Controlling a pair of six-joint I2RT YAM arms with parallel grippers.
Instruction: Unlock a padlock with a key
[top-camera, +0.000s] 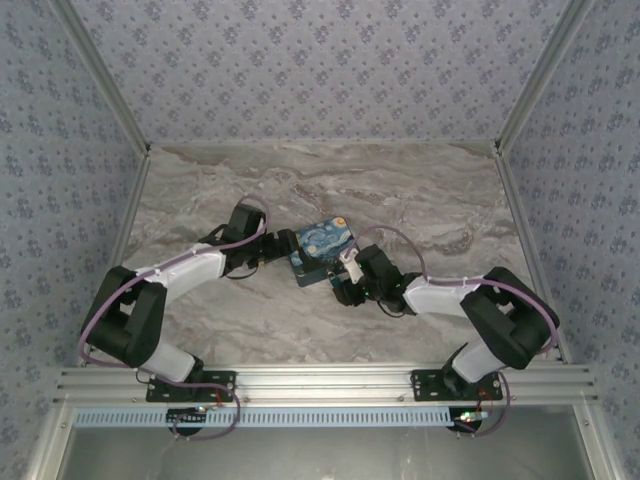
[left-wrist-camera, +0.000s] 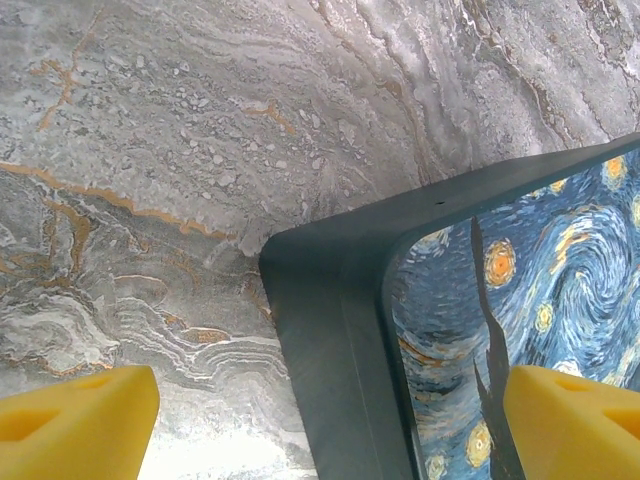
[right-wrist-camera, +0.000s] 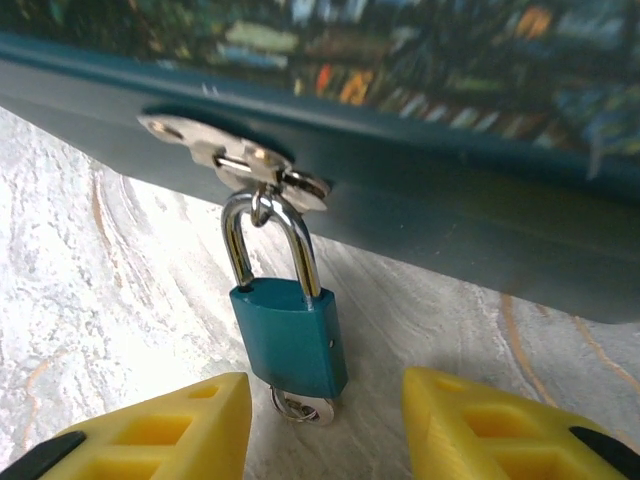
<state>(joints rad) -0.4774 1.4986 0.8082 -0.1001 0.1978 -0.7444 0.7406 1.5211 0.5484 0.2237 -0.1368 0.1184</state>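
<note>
A small teal padlock (right-wrist-camera: 290, 335) hangs by its steel shackle from the metal hasp (right-wrist-camera: 240, 165) on the side of the starry-night box (top-camera: 320, 250). The key (right-wrist-camera: 310, 408) sticks out of the padlock's underside, its silver head resting on the marble. My right gripper (right-wrist-camera: 325, 435) is open, one yellow finger on each side of the key, with a gap to both. My left gripper (left-wrist-camera: 330, 430) is open at the box's (left-wrist-camera: 340, 330) left corner, with one finger (left-wrist-camera: 75, 420) over the table and the other over the painted lid.
The marble tabletop (top-camera: 420, 200) is walled on three sides by patterned panels. Both arms reach in toward the box at the table's middle. An aluminium rail (top-camera: 320, 385) with the arm bases runs along the near edge.
</note>
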